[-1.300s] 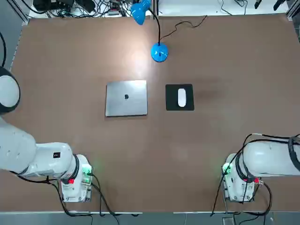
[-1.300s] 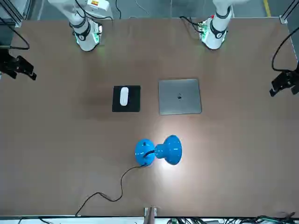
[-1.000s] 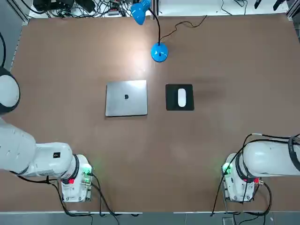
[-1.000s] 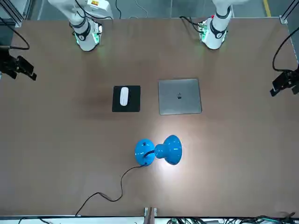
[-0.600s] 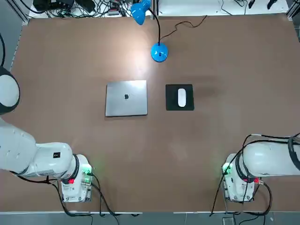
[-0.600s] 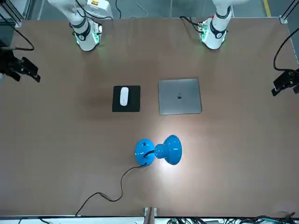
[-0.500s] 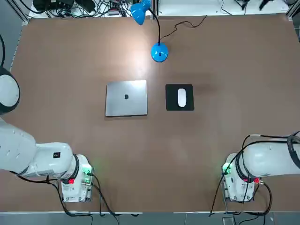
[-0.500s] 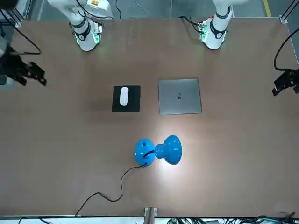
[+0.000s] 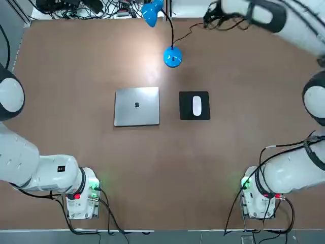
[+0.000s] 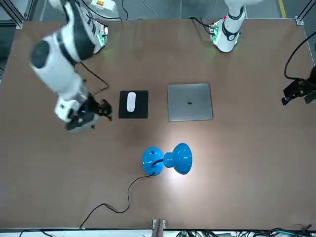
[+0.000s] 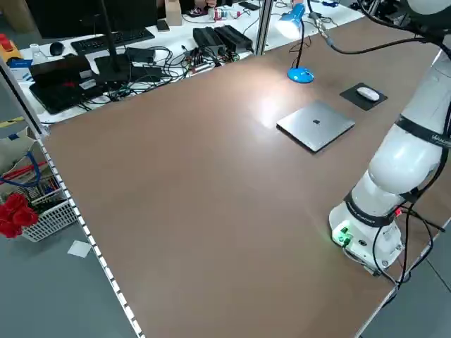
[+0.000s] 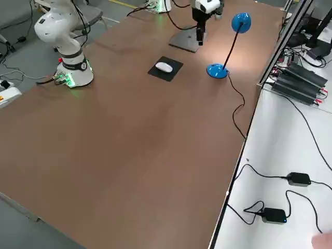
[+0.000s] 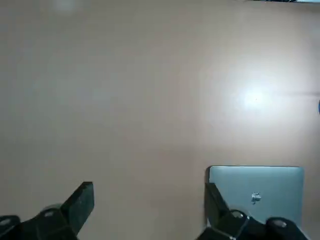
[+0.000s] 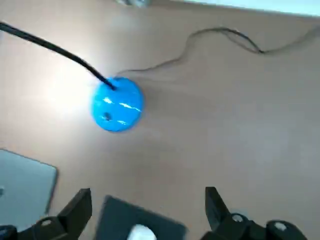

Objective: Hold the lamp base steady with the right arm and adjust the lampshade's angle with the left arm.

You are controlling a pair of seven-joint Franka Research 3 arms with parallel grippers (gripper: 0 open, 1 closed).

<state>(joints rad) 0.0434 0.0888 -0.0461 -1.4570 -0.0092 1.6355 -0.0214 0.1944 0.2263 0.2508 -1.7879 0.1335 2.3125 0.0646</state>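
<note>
Front view shows the right arm's black, two-fingered end effector, spread wide and empty, above the bench, apart from the round, glossy blue lamp base; the left arm's black end effector, also wide, hangs near the edge.

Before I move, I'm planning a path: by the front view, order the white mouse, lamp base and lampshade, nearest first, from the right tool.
From the right tool:
1. White mouse: to its right, on the black pad.
2. Lamp base: beyond the pad.
3. Lampshade: right of the base.
</note>
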